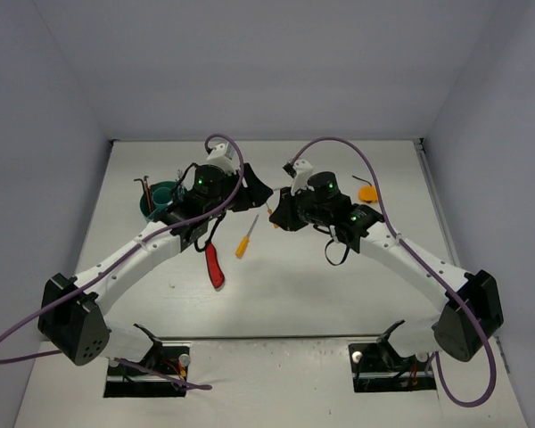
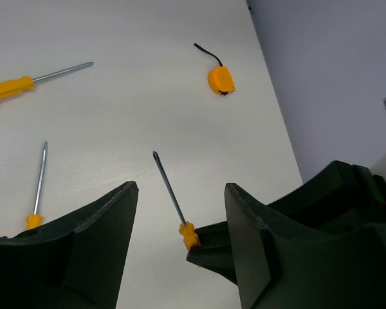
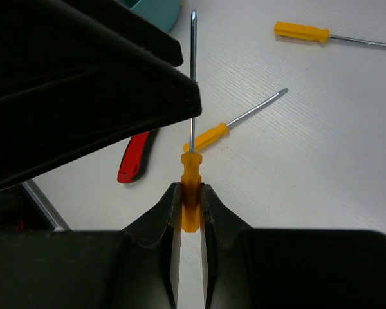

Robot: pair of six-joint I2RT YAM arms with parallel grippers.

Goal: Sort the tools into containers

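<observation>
**While the right gripper clamps a screwdriver, the left stands open**

Where the two arms meet at the centre of the top view, the right gripper [image 3: 191, 190] is clenched on the orange handle of a screwdriver [image 3: 190, 165]. Its fingers press the handle from both sides, and the thin shaft points straight up the right wrist frame. The left gripper [image 2: 178, 190] is spread wide and grasps nothing. In its own view that same shaft shows in the gap between its fingers, clear of both, though how near it really is I cannot tell.

The teal tub [image 1: 163, 193] sits at the upper left of the top view, just beside the left arm. A second screwdriver [image 1: 244, 239] lies loose on the table [image 1: 339, 294] below the grippers, with the folding knife [image 1: 215, 266] to its lower left. A third screwdriver [image 2: 32, 80] lies at the upper left of the left wrist frame. A small orange tape measure [image 1: 367, 193] rests to the right.
</observation>
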